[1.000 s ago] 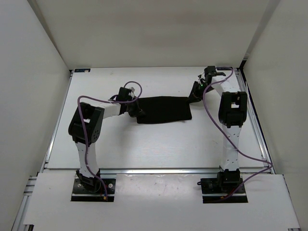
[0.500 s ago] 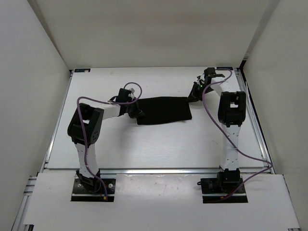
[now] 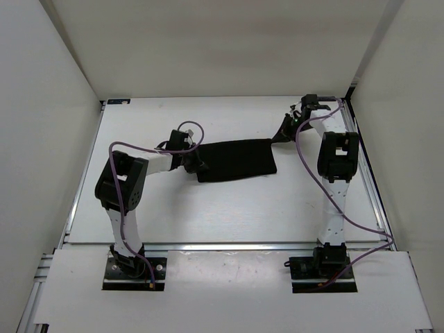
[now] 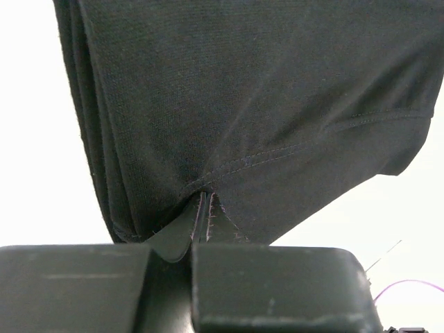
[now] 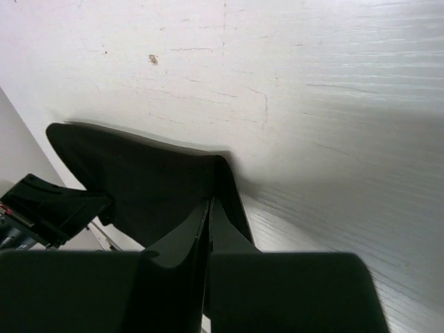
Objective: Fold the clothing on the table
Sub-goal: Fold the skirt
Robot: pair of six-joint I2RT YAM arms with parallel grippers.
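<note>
My left claw [image 4: 201, 211] clamps the clothing [image 3: 236, 158] at its left end; my right claw [image 5: 208, 218] pinches its far right corner, ready for folding.

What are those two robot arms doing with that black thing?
They are working on folding a black cloth that lies on the white table. The left tool is shut on the cloth's left edge, pinching its hem. The right tool is shut at the cloth's far right corner and looks to be pinching it too. The cloth lies spread out between them, not lifted yet.
</note>
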